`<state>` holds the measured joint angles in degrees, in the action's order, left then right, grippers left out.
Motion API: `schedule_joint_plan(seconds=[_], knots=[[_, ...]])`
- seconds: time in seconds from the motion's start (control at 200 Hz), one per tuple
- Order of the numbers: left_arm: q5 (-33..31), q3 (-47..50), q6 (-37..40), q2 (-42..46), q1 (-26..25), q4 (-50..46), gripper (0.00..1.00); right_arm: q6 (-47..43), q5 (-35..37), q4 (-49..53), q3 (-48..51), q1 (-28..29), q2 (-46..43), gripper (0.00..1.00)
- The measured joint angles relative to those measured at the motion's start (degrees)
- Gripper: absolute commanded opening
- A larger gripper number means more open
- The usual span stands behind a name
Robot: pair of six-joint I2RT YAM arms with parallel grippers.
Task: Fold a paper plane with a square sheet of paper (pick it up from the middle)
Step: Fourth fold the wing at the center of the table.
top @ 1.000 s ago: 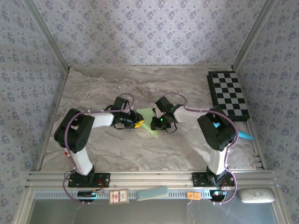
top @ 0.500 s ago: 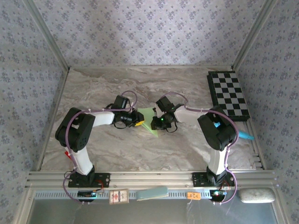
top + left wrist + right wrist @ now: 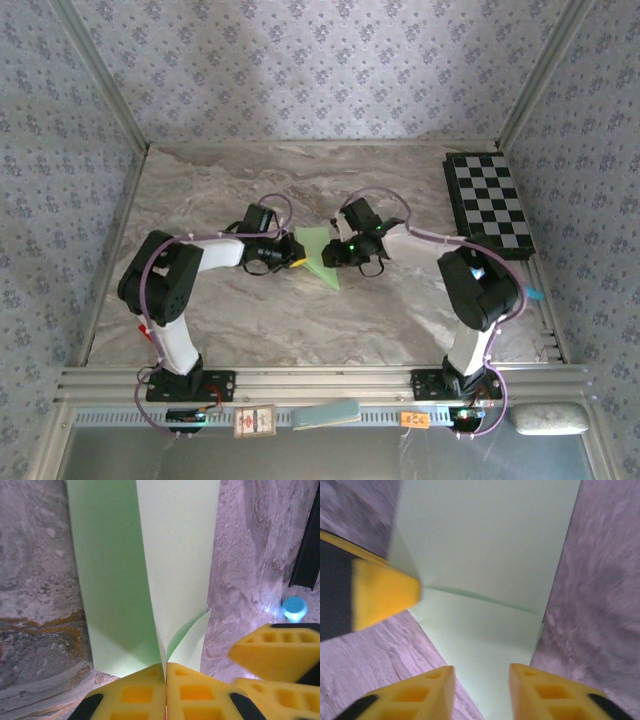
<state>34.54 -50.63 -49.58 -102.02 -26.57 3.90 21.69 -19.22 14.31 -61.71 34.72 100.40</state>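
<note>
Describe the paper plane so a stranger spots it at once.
Find the grey marble tabletop, checkerboard at its far right. In the middle, between the two arms, lies the paper plane, pinched by the left arm's yellow fingers. It is the one pale green thing on the marble: a creased wedge tapering to a point toward the arm bases.

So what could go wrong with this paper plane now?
The left gripper has its jaws shut on just the edge of the paper plane, so a pull might slip or tear it. The right gripper has its jaws open over the paper; closing off the crease could crumple it. The two sit close and might collide.
</note>
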Motion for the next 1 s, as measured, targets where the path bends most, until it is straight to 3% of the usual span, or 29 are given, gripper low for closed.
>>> schedule_joint_plan(seconds=[0.135,0.295,0.585,0.885,0.999], knots=[[-2.99,1.03,-2.29,2.97,0.0,0.28,0.07,-2.29,3.41,-5.16,2.25,-0.26,-5.68,0.58],[-7.89,2.54,-6.8,6.86,0.0,0.02,0.08,-6.1,6.03,-11.17,4.83,-0.24,-8.92,0.61],[-14.49,2.6,-15.5,9.25,-0.13,-3.82,0.08,-16.92,6.99,-21.18,9.14,5.29,-8.09,0.61],[-16.0,2.43,-20.02,9.46,-0.94,-8.33,0.09,-26.27,7.96,-28.37,10.1,9.66,0.0,0.6],[-16.17,2.16,-20.85,9.75,-0.98,-9.46,0.09,-29.11,7.87,-30.27,10.14,10.51,2.27,0.55]])
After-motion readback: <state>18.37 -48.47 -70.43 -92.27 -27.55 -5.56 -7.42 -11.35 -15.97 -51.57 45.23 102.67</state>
